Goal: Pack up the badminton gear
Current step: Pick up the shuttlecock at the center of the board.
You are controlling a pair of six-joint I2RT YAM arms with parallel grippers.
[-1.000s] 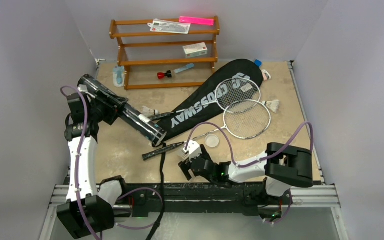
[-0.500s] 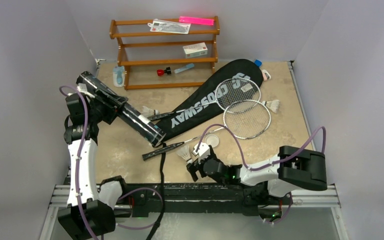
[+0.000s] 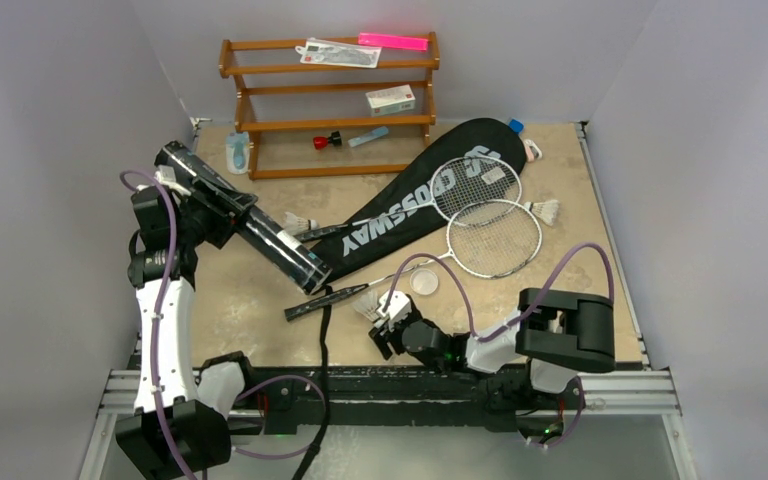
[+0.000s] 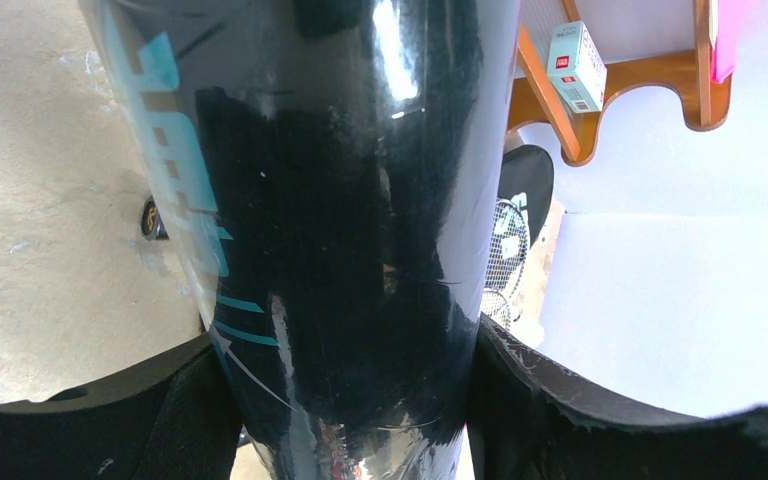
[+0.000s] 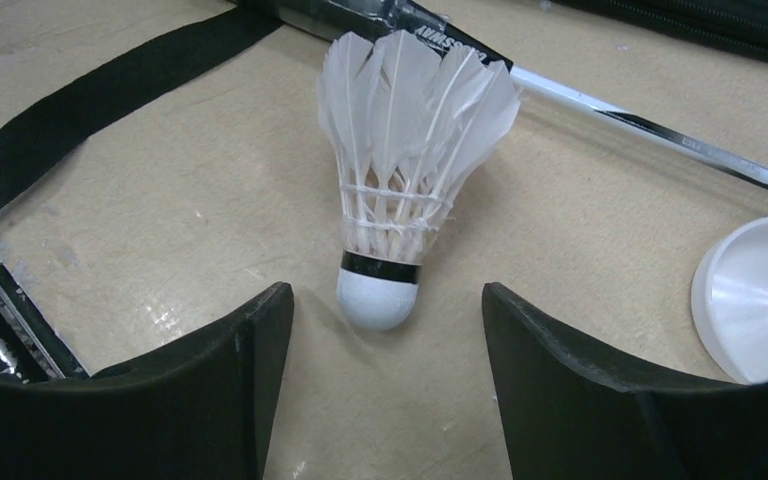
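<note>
My left gripper [image 3: 218, 212] is shut on the dark cylindrical tube [image 3: 260, 240] and holds it tilted above the table's left side. The tube fills the left wrist view [image 4: 340, 200] between the fingers. My right gripper [image 5: 385, 300] is open and low on the table. A white feather shuttlecock [image 5: 400, 170] lies just ahead of it, with its cork between the fingertips and untouched. It also shows in the top view [image 3: 367, 306]. Two silver rackets [image 3: 477, 187] [image 3: 493, 238] lie partly on the black CROSSWAY bag [image 3: 405, 210]. Other shuttlecocks lie by the tube [image 3: 302, 222] and the rackets [image 3: 545, 211].
A round white lid [image 5: 755, 300] lies right of the right gripper. A racket shaft [image 5: 600, 105] and the bag's black strap [image 5: 90, 100] run close around the shuttlecock. The brown wooden rack [image 3: 330, 100] stands at the back, holding a white box [image 3: 391, 99] and a pink strip [image 3: 393, 41].
The right arm swung right, then back left, and its open gripper now sits just behind the shuttlecock by the racket handle. The left arm with the tube has barely moved.
</note>
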